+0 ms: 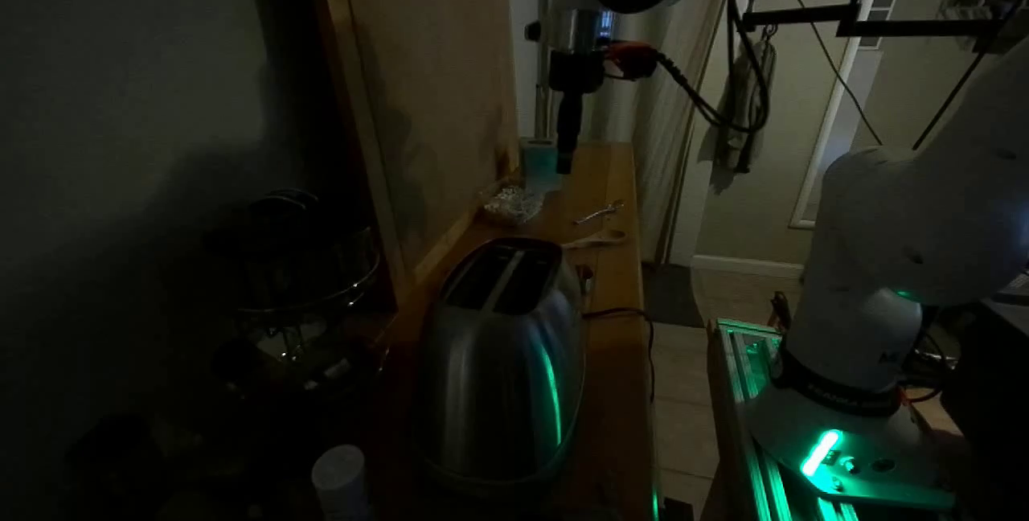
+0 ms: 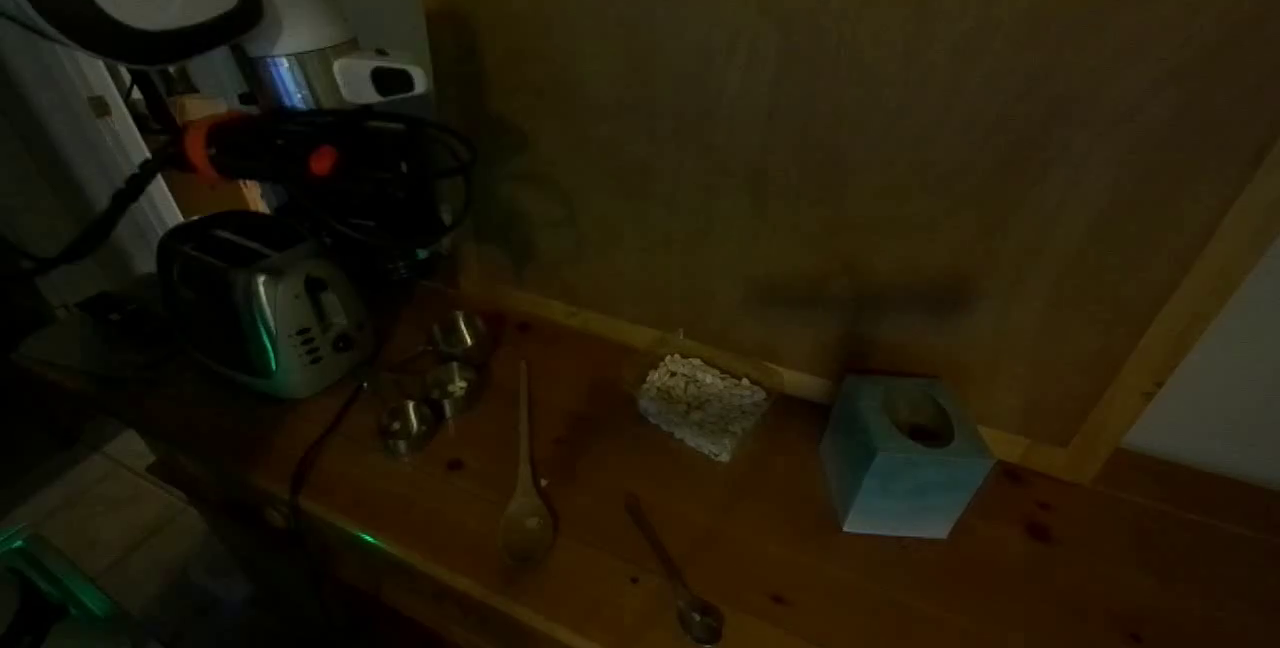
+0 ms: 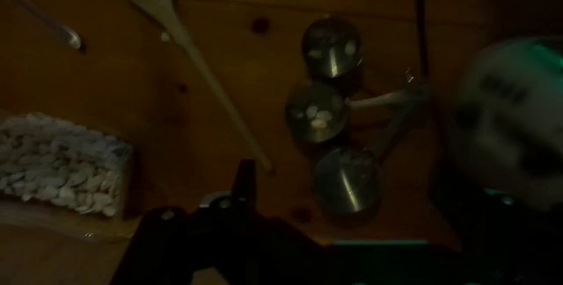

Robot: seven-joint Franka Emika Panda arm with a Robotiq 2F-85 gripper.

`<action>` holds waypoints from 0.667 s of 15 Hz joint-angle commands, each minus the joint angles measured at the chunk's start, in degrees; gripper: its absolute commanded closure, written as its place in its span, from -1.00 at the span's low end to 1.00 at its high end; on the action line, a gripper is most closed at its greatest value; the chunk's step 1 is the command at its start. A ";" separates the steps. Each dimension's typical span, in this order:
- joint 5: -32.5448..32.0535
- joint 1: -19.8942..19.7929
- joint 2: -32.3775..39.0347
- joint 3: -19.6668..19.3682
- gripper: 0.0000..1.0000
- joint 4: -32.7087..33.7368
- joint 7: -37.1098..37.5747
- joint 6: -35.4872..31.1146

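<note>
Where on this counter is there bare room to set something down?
In an exterior view, bare wood lies past the blue box, away from the toaster; a narrower patch separates the wooden spoon from the white flakes. Beside the toaster it is crowded: three metal cups bunch near a dark cord.

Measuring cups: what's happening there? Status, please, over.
End effector: looks open, above the wooden tabletop. Three metal measuring cups: resting there, ungrasped. Toaster: close beside the cups, possibly in the way.
</note>
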State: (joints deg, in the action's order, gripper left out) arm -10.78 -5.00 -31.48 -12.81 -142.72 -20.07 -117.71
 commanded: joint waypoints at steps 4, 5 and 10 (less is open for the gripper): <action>2.64 -2.67 16.19 -7.14 -1.00 9.34 -1.95 -21.39; 2.75 -3.50 18.23 -7.15 -1.00 10.56 -0.03 -22.76; 1.96 -4.73 17.93 -6.00 -1.00 9.69 -0.71 -22.35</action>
State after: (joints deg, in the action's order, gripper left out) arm -9.39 -8.15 -13.64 -20.36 -133.08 -20.41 -140.16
